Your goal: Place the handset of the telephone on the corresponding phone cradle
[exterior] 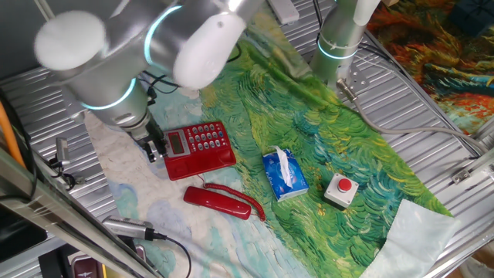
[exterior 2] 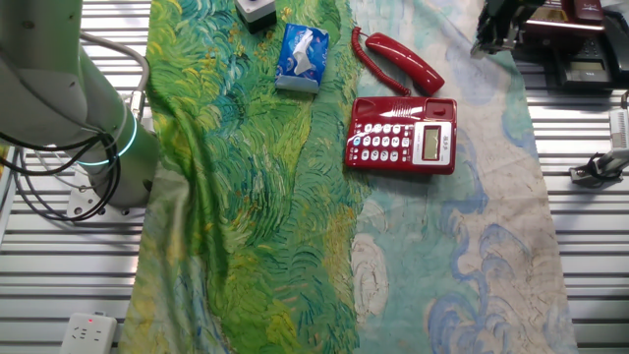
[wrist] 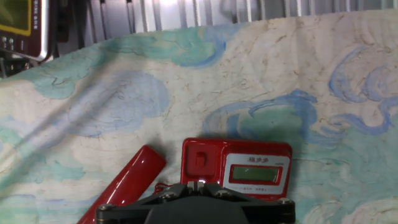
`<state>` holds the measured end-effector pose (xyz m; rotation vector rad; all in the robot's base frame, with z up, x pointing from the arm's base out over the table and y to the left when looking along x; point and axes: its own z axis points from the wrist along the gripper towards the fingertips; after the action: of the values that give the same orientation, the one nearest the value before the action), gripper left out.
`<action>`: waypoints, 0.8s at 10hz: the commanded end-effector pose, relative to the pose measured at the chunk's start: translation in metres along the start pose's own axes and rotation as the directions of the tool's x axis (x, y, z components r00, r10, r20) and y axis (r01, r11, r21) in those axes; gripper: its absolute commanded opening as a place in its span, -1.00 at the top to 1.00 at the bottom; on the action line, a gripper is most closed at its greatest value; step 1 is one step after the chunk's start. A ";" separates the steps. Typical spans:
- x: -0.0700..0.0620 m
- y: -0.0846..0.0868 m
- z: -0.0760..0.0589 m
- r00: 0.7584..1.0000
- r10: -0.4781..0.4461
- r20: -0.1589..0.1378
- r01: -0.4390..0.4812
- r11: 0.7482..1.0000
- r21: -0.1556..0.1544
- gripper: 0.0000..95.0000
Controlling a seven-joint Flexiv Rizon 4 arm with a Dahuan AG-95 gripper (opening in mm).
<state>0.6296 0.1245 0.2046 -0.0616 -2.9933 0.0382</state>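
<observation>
On the left in one fixed view, the gripper (exterior: 157,144) hangs just beside the telephone (exterior: 200,150), at the end where the empty phone cradle (wrist: 199,164) runs alongside the display. I cannot tell how wide its jaws stand; the hand view shows only the gripper's body, and nothing is held. The handset (exterior: 218,201) lies on the painted cloth (exterior: 340,147) in front of the phone, apart from it, so the pickup looks not yet begun. Next the arm would need to reach the handset's middle. Further right, the blue tissue pack (exterior: 283,174) has a white tissue sticking out, then comes the small grey box with a red button (exterior: 341,190).
</observation>
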 end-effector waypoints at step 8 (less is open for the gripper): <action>0.004 -0.001 0.001 0.999 -0.007 -0.040 0.006 1.000 -0.022 1.00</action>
<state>0.6265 0.1240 0.2042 -0.0447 -2.9554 -0.0051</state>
